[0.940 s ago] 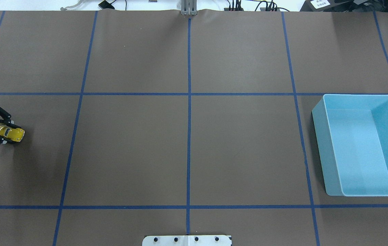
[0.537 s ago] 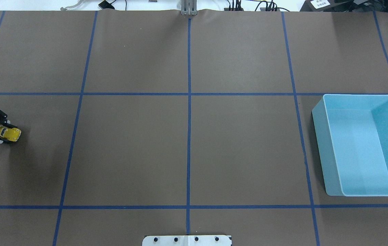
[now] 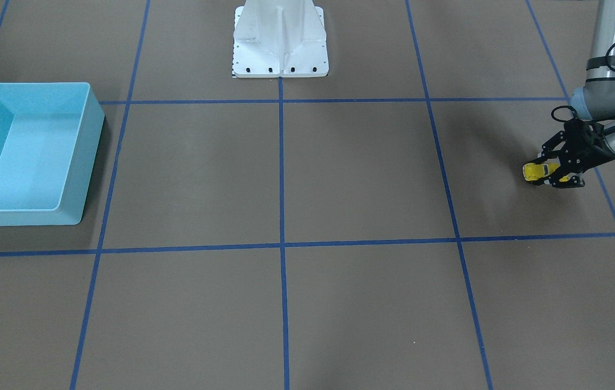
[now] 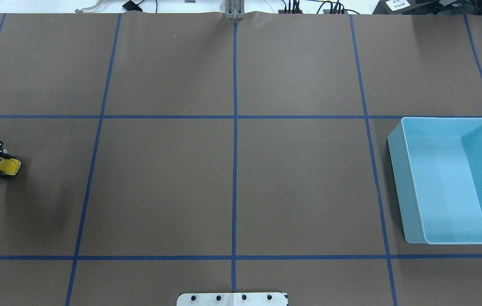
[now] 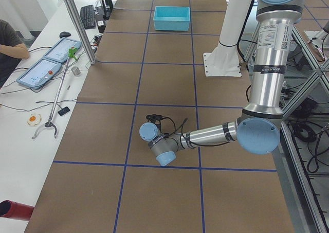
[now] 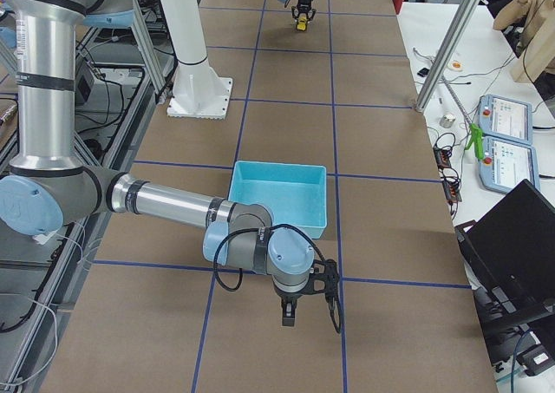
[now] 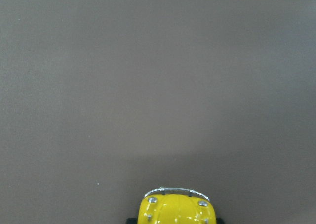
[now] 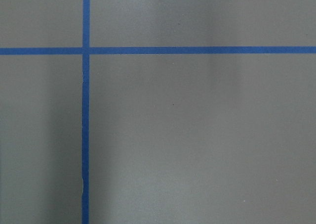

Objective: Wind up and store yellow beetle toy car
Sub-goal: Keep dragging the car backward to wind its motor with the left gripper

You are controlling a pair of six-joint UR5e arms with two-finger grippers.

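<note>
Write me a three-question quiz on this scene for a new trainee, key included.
1. Multiple choice: what holds the yellow beetle toy car? A) the left claw B) an operator's hand C) nothing, it lies loose.
2. Short answer: in the overhead view, toward which edge does the light-blue bin stand?
3. True or false: the car is already inside the bin.
Key: 1 A. 2 The right edge, far from the car. 3 False.
</note>
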